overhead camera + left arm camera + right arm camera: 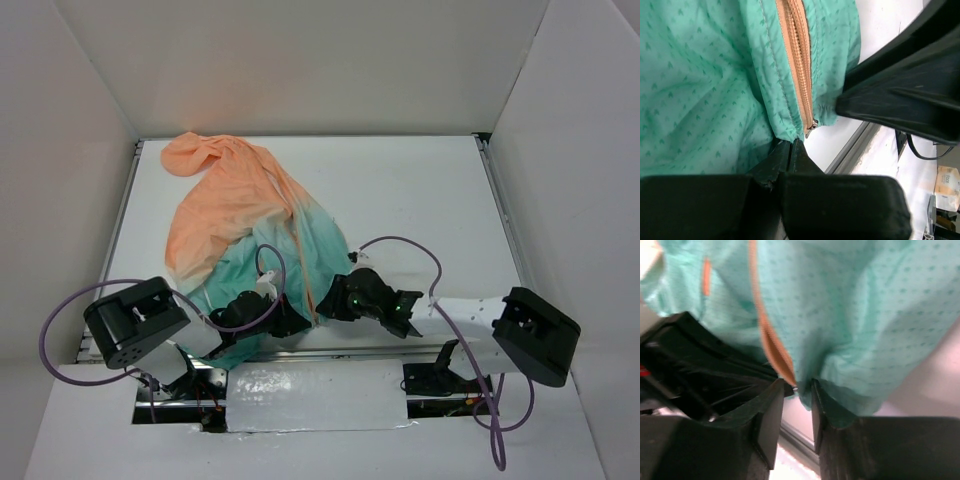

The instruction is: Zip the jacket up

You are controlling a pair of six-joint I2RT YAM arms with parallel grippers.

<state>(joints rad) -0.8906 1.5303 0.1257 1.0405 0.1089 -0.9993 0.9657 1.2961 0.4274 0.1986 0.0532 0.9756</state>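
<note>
The jacket (230, 210) lies spread on the white table, peach-orange at the far left and teal toward the near edge. In the left wrist view its orange zipper (797, 60) runs down to a small metal end piece (811, 125) at the hem. My left gripper (792, 145) is shut on the teal hem just beside the zipper's lower end. From the right, my right gripper (796, 387) stands open at the same hem. The zipper's bottom tip (790, 377) hangs in the gap between its fingers. In the top view both grippers (295, 320) (330, 303) meet at the hem.
A metal rail (855, 145) marks the table's near edge right under the hem. A white padded strip (315, 395) lies between the arm bases. Purple cables (405, 245) loop over both arms. White walls enclose the table on three sides.
</note>
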